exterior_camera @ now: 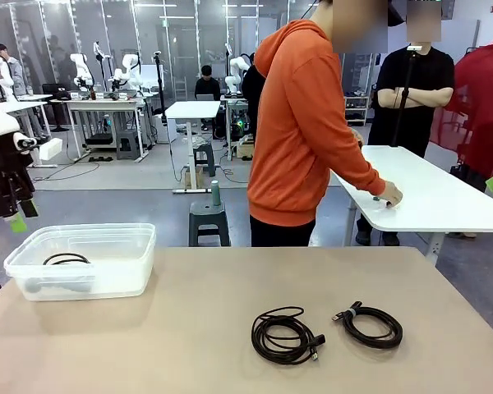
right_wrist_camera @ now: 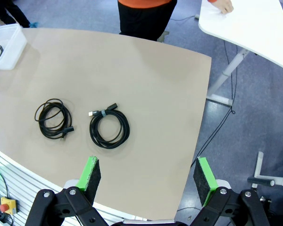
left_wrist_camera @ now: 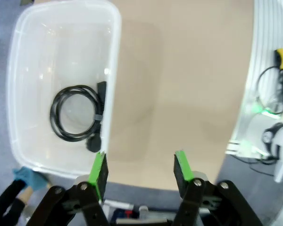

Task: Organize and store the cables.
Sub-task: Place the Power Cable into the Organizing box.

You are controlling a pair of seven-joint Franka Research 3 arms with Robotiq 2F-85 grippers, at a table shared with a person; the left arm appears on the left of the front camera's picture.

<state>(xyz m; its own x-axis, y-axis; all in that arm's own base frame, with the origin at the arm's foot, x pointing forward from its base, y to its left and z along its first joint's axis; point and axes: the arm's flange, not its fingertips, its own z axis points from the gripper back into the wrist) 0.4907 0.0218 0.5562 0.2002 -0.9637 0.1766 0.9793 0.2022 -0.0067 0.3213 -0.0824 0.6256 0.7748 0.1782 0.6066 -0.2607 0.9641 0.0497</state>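
Note:
Two coiled black cables lie on the tan table [exterior_camera: 189, 328]: one near the middle [exterior_camera: 286, 335] [right_wrist_camera: 53, 117], one to its right [exterior_camera: 370, 324] [right_wrist_camera: 109, 128]. A third cable [exterior_camera: 66, 258] [left_wrist_camera: 78, 113] rests inside the clear plastic bin [exterior_camera: 140, 263] [left_wrist_camera: 111, 70] at the table's left. My left gripper [exterior_camera: 23, 215] [left_wrist_camera: 140, 169] hangs above and just left of the bin, open, with nothing between its green pads. My right gripper [right_wrist_camera: 146, 173] is high over the table's near edge, open and empty, with both loose cables below and ahead of it.
A person in an orange hoodie [exterior_camera: 300, 131] stands at the far edge, turned to a white side table [exterior_camera: 444, 197] with a hand on it. Another person in black stands behind that table. A red stop button [right_wrist_camera: 7, 205] sits at the robot's base.

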